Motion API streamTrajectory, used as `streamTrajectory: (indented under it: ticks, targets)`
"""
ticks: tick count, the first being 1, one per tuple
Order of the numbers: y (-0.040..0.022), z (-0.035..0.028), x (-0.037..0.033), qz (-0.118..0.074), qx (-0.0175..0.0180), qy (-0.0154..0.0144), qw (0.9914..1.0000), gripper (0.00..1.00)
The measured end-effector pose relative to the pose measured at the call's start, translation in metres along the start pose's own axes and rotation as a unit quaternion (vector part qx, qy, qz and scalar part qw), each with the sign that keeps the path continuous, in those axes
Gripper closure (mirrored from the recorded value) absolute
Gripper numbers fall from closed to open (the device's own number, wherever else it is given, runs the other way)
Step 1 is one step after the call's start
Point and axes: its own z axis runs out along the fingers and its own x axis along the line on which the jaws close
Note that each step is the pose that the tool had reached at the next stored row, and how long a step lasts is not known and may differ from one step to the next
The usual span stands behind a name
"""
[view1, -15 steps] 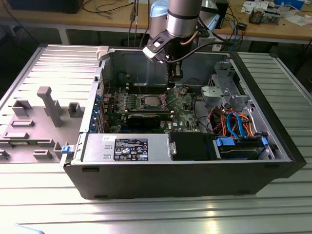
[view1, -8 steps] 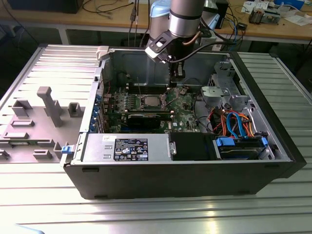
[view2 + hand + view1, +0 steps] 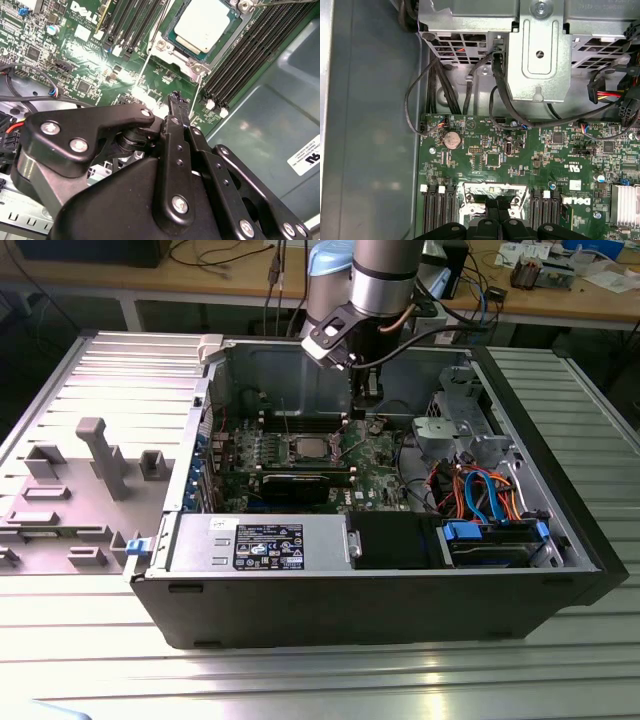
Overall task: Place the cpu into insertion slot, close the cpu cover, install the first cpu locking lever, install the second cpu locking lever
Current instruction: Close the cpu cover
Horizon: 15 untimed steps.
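Note:
The cpu [image 3: 202, 24] [image 3: 308, 448] lies flat in the insertion slot [image 3: 197, 66], its silvery top facing up. The cpu cover [image 3: 167, 47] rests down around it as a silver frame. Two thin silver lever rods [image 3: 148, 57] [image 3: 196, 95] run out from the socket's corners. My gripper [image 3: 176, 98] [image 3: 367, 402] hangs above the board beside the socket, toward the exterior view's right. Its black fingers [image 3: 490, 227] are pressed together with nothing seen between them. In the first wrist view the gripper [image 3: 498, 207] overlaps the socket's silver edge [image 3: 470, 192].
The open computer case [image 3: 560, 530] lies on a slatted metal table. Black memory slots [image 3: 250, 55] flank the socket. A silver drive cage [image 3: 540, 50] and loose black cables [image 3: 415, 100] sit nearby, with coloured cables [image 3: 480, 490] at the exterior view's right. A grey fixture [image 3: 95, 455] stands outside on the exterior view's left.

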Motion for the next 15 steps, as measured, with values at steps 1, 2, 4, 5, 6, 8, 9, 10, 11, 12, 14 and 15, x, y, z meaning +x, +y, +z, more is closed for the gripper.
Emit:
streamTrajectory:
  ticks: [1,2,4,5,6,8,9,10,11,12,14,15]
  targets:
    - [0.0003,0.0,0.0,0.0,0.0,0.0,1.0,0.89]
    - [0.0008,0.0,0.0,0.0,0.0,0.0,1.0,0.89]
    - [0.0021,0.0,-0.0001,0.0,0.0,0.0,1.0,0.89]
    - [0.0027,0.0,-0.0001,0.0,0.0,0.0,1.0,0.89]
    - [0.0032,0.0,-0.0001,0.0,0.0,0.0,1.0,0.89]
    - [0.004,0.0,-0.0001,0.0,0.0,0.0,1.0,0.89]
    - [0.0046,0.0,-0.0001,0.0,0.0,0.0,1.0,0.89]
    - [0.0049,0.0,-0.0002,0.0,0.0,0.0,1.0,0.89]
    - [0.0052,0.0,-0.0002,0.0,0.0,0.0,1.0,0.89]
    - [0.0055,0.0,-0.0002,0.0,0.0,0.0,1.0,0.89]
    - [0.006,0.0,-0.0002,0.0,0.0,0.0,1.0,0.89]
    - [0.0062,0.0,-0.0002,0.0,0.0,0.0,1.0,0.89]
